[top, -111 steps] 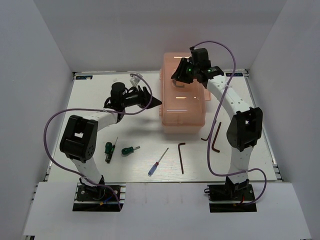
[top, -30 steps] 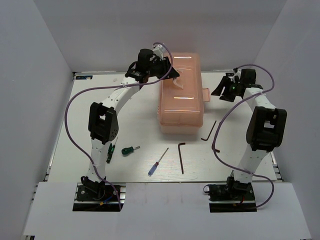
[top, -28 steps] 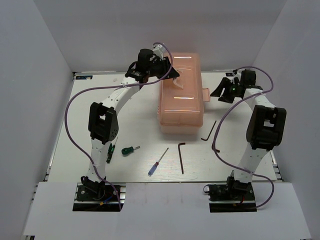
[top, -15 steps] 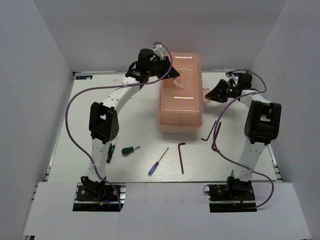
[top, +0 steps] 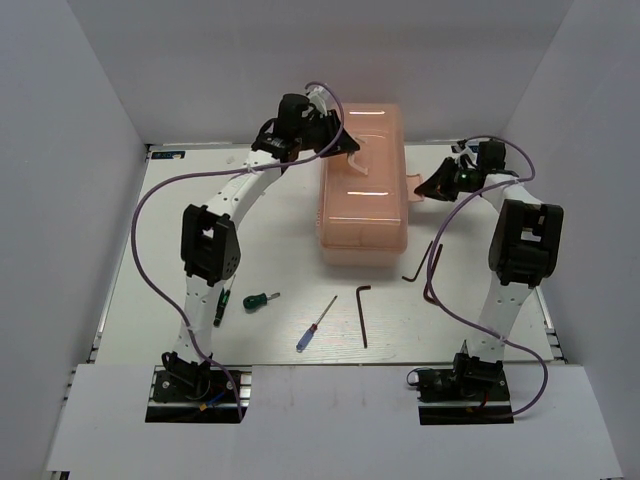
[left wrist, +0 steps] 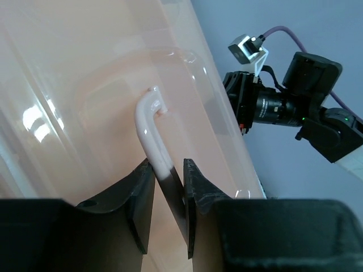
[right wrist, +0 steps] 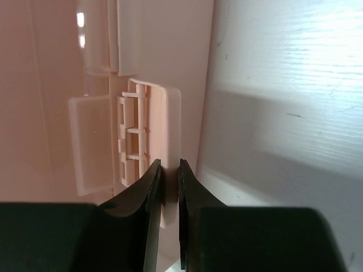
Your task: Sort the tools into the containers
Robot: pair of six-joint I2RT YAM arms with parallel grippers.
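The salmon-pink toolbox [top: 362,200] stands closed at the back middle. My left gripper [top: 343,150] is shut on its white lid handle [top: 355,160]; in the left wrist view the handle [left wrist: 148,127] runs down between the jaws of the gripper [left wrist: 169,180]. My right gripper [top: 426,187] is shut on the side latch [top: 414,186], which the right wrist view shows as a flap [right wrist: 148,133] pinched by the gripper [right wrist: 169,170]. On the table lie two green screwdrivers [top: 262,298] [top: 218,306], a blue screwdriver [top: 317,323] and hex keys [top: 363,312] [top: 417,264].
White walls close in the table [top: 150,230] on the left, back and right. The second green screwdriver lies partly behind the left arm [top: 205,250]. A third hex key [top: 437,256] lies partly behind the right arm's purple cable [top: 430,290].
The left arm swung from left of the box to the handle and shut on it. The right arm left the handle, went to the box's right side and closed on the latch.
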